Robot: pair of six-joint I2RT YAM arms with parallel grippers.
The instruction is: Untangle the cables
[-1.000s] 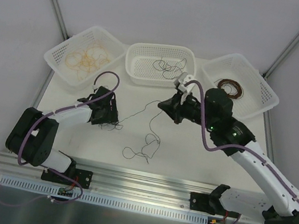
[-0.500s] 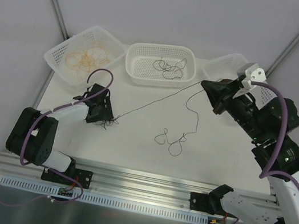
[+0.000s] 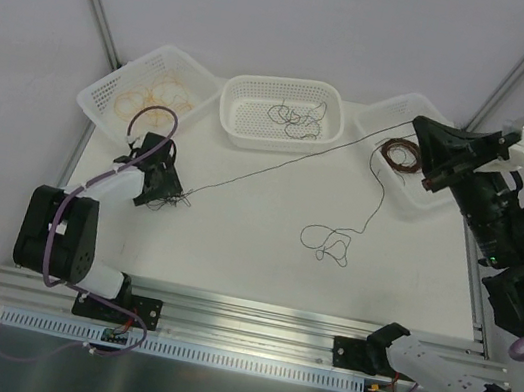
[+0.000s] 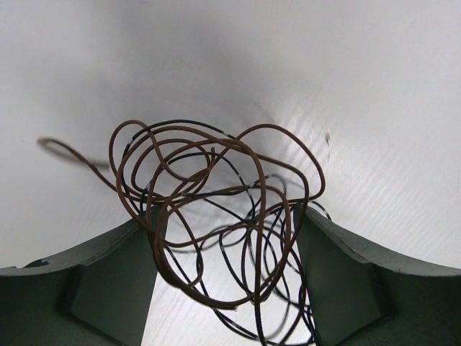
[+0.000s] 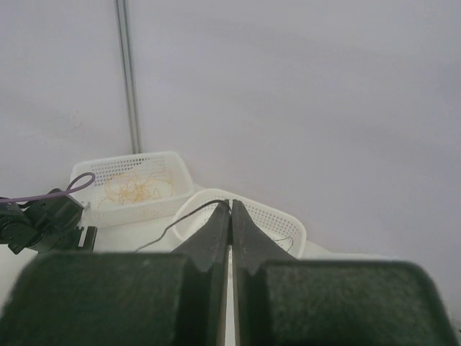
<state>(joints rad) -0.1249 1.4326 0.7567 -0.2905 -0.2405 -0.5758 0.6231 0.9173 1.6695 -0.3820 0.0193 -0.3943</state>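
Fingers (image 5: 209, 238) of the right claw (image 5: 230, 207) are pressing tight together, pinching a black strand (image 5: 176, 225) at their very tips. From there the strand is running as a taut line from high above the table (image 3: 230, 262) down to the left claw (image 3: 164, 189), while a slack tail (image 3: 327, 240) is dropping near the right basket (image 3: 376, 125) and curling in loops on the table.

The left claw's jaws are standing apart, with the tangle (image 4: 216, 189) sitting between them and touching both inner faces. It looks to be anchoring the knot, though whether it is truly squeezing I cannot tell.

By my reading, the step in hand is pulling one black strand free of the remaining cables. The next move is calling for more pull away from the tangle, kept gentle so the loops are not cinching down. The left side needs to be holding firm. Once free, the strand probably belongs in the middle basket (image 3: 231, 114), where other black wires are lying.

The top view alone is showing the whole span, the high right arm, and all three baskets, with tan wires in the left basket (image 3: 95, 106) and brown ones in the right. Only the left wrist view is revealing that the tangle is brown and black loops interlaced. Only the right wrist view is confirming the closed pinch.
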